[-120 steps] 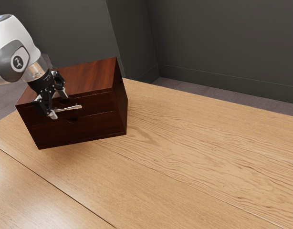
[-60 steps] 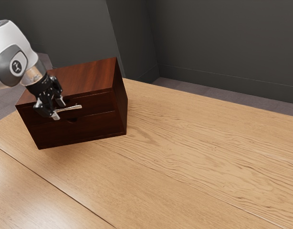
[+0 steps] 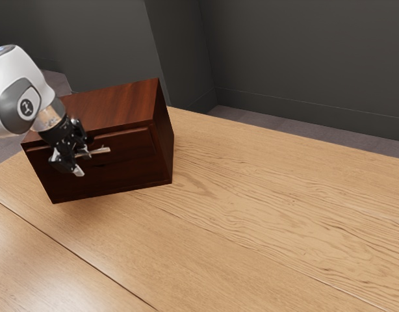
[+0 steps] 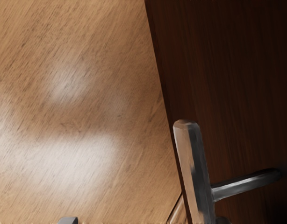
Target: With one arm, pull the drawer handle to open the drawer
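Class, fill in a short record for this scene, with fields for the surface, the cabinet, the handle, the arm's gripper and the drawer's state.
Surface: wooden table
Cabinet: dark wood cabinet, standing on the table toward the exterior view's left
Handle: metal bar handle, held off the front on a post
Gripper: gripper at the handle's end nearer the exterior view's left
Drawer: drawer faces the arm; cannot tell if it is pulled out
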